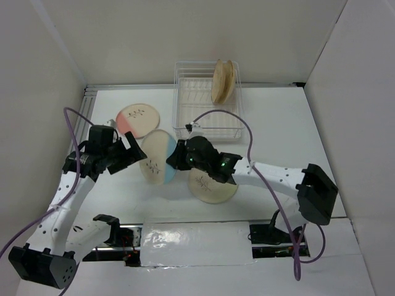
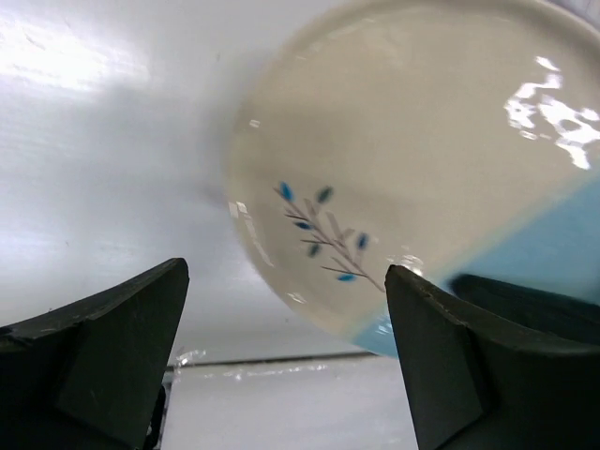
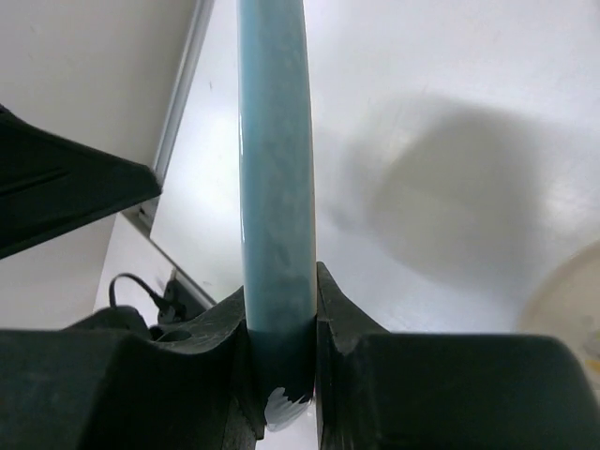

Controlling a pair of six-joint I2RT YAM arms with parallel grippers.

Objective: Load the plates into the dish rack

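Note:
My right gripper (image 1: 177, 155) is shut on the rim of the part-blue plate (image 1: 157, 157) and holds it tilted above the table; its blue edge (image 3: 275, 187) runs up between the fingers in the right wrist view. My left gripper (image 1: 137, 151) is open just left of that plate, whose face with a blue sprig (image 2: 394, 169) fills the left wrist view; no finger touches it. The part-pink plate (image 1: 137, 119) lies flat at the back left. A cream plate (image 1: 213, 185) lies under my right arm. Two tan plates (image 1: 223, 81) stand in the white wire dish rack (image 1: 191, 105).
White walls enclose the table on the left, back and right. A grey rail runs along the back edge. Purple cables loop over both arms.

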